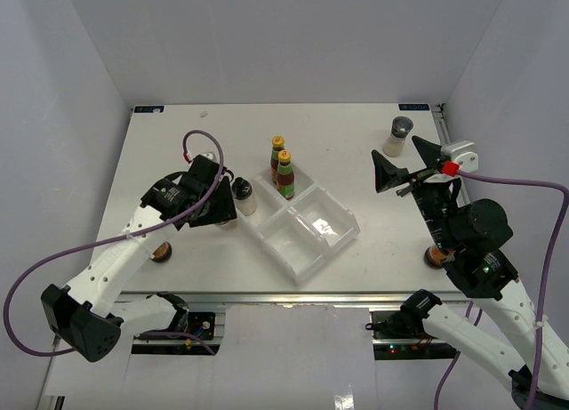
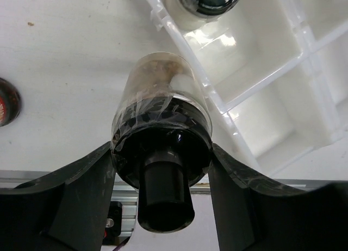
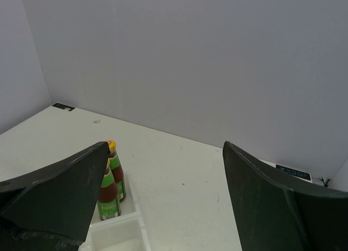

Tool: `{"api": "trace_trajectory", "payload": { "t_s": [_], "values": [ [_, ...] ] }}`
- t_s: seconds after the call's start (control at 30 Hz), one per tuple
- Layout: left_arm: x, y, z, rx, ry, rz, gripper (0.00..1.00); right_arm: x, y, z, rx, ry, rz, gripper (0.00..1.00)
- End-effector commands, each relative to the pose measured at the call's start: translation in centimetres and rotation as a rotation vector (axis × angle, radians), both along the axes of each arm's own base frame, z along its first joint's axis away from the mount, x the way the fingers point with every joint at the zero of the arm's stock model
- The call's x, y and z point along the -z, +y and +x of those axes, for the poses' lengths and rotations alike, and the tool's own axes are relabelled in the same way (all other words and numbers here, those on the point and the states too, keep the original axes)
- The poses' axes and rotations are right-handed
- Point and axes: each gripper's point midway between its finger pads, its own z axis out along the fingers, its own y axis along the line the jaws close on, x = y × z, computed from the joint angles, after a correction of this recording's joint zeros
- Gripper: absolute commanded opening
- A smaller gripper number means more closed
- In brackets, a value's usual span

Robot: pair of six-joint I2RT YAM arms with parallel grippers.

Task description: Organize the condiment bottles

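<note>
My left gripper (image 1: 216, 205) (image 2: 161, 153) is shut on a pale black-capped bottle (image 2: 162, 106), cap towards the camera, just left of the clear tray (image 1: 298, 248) (image 2: 272, 87). A second pale black-capped bottle (image 1: 244, 196) (image 2: 204, 3) stands in the tray's left compartment. Two yellow-capped sauce bottles (image 1: 284, 174) (image 3: 109, 191) stand in its far compartment. The grey-lidded shaker (image 1: 398, 136) stands at the far right. One red-lidded jar (image 1: 161, 251) (image 2: 6, 101) is under my left arm, the other (image 1: 436, 255) by my right arm. My right gripper (image 1: 404, 170) (image 3: 166, 147) is open, empty and raised.
The tray's two near compartments hold nothing. The table's near edge with its metal rail (image 1: 293, 296) runs close in front of both jars. Grey walls enclose the table on three sides.
</note>
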Motion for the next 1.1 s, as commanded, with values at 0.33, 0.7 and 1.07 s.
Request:
{"api": "trace_trajectory", "payload": {
  "t_s": [0.33, 0.7, 1.07],
  "values": [
    [-2.9, -4.5, 5.7, 0.117, -0.076, -0.028, 0.00, -1.5, -1.3, -0.5, 0.041, -0.043, 0.020, 0.91],
    [-1.6, -7.7, 8.8, 0.178, -0.059, -0.038, 0.00, -1.6, -1.9, -0.4, 0.075, -0.047, 0.011, 0.91],
    [-1.1, -8.0, 8.4, 0.184, -0.060, -0.039, 0.00, -1.0, -1.6, -0.1, 0.071, -0.044, 0.002, 0.91]
  ]
}}
